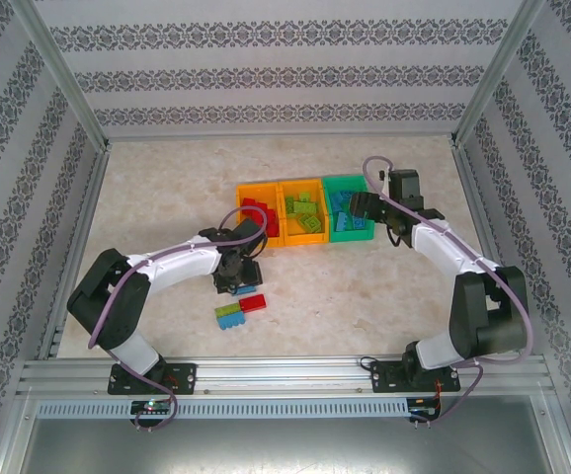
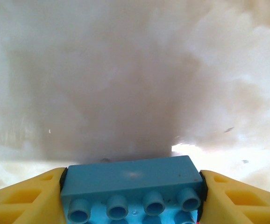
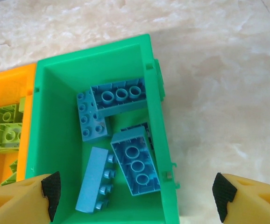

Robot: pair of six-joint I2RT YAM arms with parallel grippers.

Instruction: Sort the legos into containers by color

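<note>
- Left gripper (image 2: 132, 186) pinches a blue brick (image 2: 130, 175) by its short ends, long axis across the jaws, near-left of the worktop (image 1: 167, 197) centre.
- The green bin (image 3: 60, 140) lies far-right of it; the right gripper (image 3: 135, 196) hovers above that bin, spread, empty.
- The right wrist view reveals blue bricks (image 3: 135, 163) inside.

Marbled table (image 1: 384, 296), containers (image 1: 303, 240), loose legos (image 1: 241, 309)
</note>
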